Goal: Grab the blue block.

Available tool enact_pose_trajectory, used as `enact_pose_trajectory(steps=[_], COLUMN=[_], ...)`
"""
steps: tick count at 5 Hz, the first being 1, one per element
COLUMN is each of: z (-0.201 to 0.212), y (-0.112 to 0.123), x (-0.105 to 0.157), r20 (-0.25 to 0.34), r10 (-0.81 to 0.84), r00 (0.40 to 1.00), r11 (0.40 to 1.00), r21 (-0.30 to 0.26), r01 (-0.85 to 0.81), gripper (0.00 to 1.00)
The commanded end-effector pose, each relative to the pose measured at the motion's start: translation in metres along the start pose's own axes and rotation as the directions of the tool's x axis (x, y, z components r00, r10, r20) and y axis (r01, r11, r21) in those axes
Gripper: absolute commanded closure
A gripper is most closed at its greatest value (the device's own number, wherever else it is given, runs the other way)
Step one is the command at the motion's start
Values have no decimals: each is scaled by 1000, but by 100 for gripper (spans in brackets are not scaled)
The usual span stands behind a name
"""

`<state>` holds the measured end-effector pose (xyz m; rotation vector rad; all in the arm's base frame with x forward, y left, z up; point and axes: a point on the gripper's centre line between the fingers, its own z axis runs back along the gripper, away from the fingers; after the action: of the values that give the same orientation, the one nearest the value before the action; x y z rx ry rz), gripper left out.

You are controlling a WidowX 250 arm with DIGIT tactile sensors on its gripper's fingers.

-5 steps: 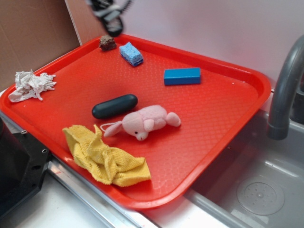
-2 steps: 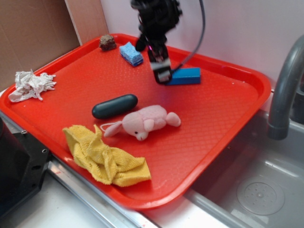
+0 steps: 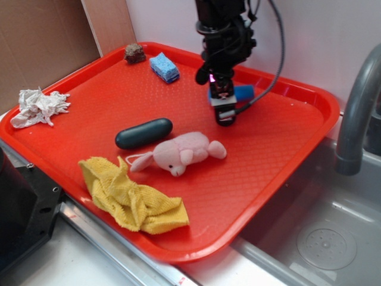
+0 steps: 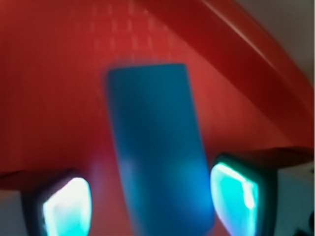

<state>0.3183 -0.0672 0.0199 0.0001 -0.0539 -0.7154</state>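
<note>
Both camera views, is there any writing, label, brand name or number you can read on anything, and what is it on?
None readable. The blue block, red tray, pink plush, yellow cloth and blue sponge show no print. The gripper shows a light patch, too small to tell if it is a label. The wrist view is blurred.

A tray (image 3: pixel 286 173) filled mid-frame, holding everything. The block (image 3: pixel 244 92) lay at its upper right, the pincer (image 3: pixel 221 98) over it; in the wrist view the block (image 4: pixel 157 147) lay between the fingers (image 4: pixel 66 206). A sponge (image 3: pixel 164 67) and rock (image 3: pixel 135 53) sat upper left, a capsule (image 3: pixel 143 133) and plush (image 3: pixel 181 153) centre, a cloth (image 3: pixel 134 196) below. A crumpled tissue (image 3: pixel 37 106) lay at the far left rim, a faucet (image 3: pixel 357 113) right.
</note>
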Motion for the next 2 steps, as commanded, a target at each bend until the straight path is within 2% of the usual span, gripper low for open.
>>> enact_pose_trajectory(steps=[1,2], z=[14,40], y=[-6,0], x=[2,-20], r20=[-15,6], r10=[58,229], r00=[998,974], r11=[996,968], r21=[66,105], r01=[-57,-228], gripper=[100,100])
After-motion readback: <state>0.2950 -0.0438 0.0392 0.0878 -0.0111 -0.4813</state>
